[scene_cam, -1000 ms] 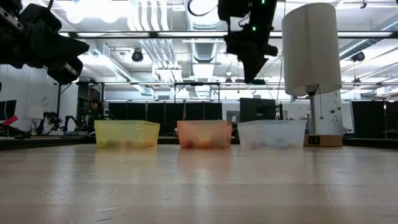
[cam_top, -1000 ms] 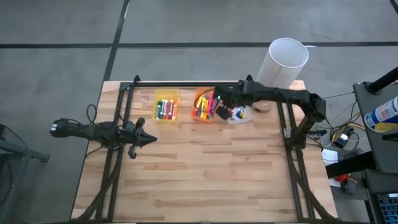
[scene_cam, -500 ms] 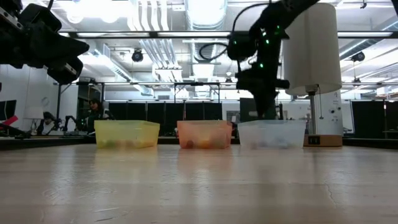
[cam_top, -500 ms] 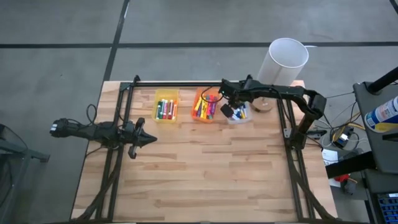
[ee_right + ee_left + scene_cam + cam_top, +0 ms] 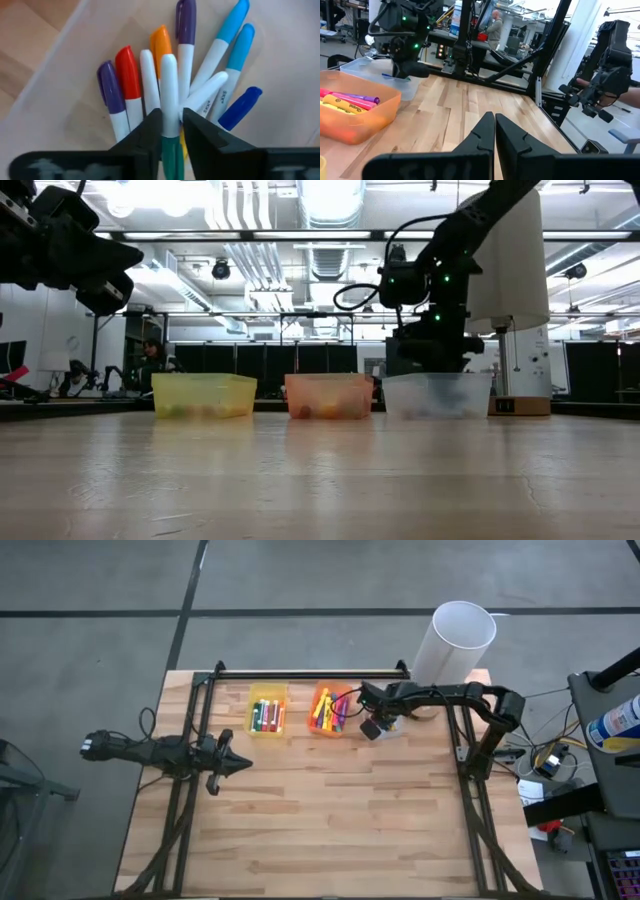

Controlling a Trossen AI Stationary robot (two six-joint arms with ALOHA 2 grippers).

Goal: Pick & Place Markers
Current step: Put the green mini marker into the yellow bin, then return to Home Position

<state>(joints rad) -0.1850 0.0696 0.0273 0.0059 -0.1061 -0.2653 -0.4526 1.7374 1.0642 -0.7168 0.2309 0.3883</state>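
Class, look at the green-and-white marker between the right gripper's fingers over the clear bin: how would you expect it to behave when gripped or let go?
The marker looks straight and rigid, so it probably won't bend in the right gripper. Its round, glossy barrel may slip or twist between the fingers. Dropped onto the piled markers in the clear bin, it would likely roll aside.

Bins and a cylinder on a wooden table

A yellow bin (image 5: pixel 266 716), an orange bin (image 5: pixel 329 726) and a clear bin (image 5: pixel 438 394) sit in a row on the wooden table (image 5: pixel 320 820); a tall white cylinder (image 5: pixel 455 643) stands at its far corner.
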